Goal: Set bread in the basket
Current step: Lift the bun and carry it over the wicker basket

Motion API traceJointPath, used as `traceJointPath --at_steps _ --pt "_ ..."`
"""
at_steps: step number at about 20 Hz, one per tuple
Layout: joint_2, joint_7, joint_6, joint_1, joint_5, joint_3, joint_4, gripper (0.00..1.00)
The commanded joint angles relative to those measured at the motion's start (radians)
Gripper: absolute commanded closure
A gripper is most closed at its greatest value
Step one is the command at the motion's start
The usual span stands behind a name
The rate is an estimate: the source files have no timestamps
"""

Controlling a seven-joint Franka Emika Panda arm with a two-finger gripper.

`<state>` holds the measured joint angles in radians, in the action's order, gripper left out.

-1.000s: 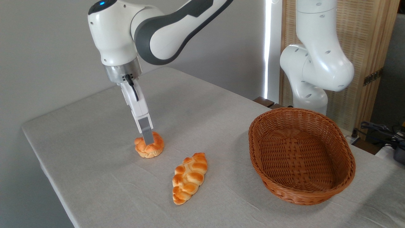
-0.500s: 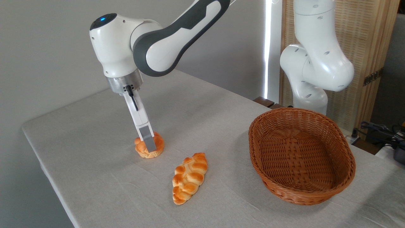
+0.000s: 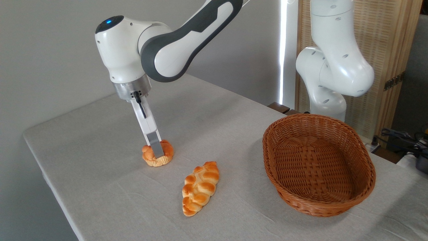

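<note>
On the table (image 3: 100, 134), left of centre, the bread (image 3: 157, 154) sits flat, glossy knotted top up, paler base down on the cloth. It is round, so no clear long axis or pointing direction. The tool (image 3: 156, 152) comes down on it from above, tilted with its upper part leaning to the left; one grey finger (image 3: 155, 144) crosses the front of the bun and the other is hidden behind it. The fingers are still well open and closing around the bun's sides, not yet gripping it, though the far finger is not visible. The bun's base appears to touch the table.

Against the frame half a second ago, arm and tool are almost unchanged, with the bun looking slightly narrower between the fingers. Against the frame a second ago, the wrist is lower and the finger reaches further down the bun.

A braided loaf (image 3: 200, 188) lies near the bun, to its lower right, long axis running from near-left to far-right, not touching it. The basket (image 3: 366, 167) stands well apart to the right, upright, oval, long axis running from front-right to back-left. The loaf lies between bun and basket, towards the front. Behind the basket is the arm's white base (image 3: 329, 77), with a wooden screen (image 3: 384, 43) beyond and cables (image 3: 401, 137) at the right edge.
</note>
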<state>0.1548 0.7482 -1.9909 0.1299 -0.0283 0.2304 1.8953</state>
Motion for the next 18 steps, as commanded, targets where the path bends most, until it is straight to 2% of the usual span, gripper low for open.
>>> traceJointPath --at_steps 1,5,7,8,14,15,18 --pt "-0.007 -0.001 -0.023 0.002 0.008 0.001 0.007 0.68" --pt "-0.101 0.010 0.047 -0.007 -0.002 -0.025 0.002 0.67" --pt "-0.156 0.013 0.111 -0.006 -0.027 -0.075 0.002 0.60" --pt "-0.179 0.022 0.145 -0.006 -0.048 -0.098 0.002 0.60" --pt "-0.343 0.301 0.390 -0.001 -0.054 -0.259 0.028 0.58" --pt "-0.394 0.342 0.433 0.000 -0.053 -0.282 0.063 0.58" --pt "-0.532 0.454 0.445 0.016 -0.039 -0.362 0.213 0.57"
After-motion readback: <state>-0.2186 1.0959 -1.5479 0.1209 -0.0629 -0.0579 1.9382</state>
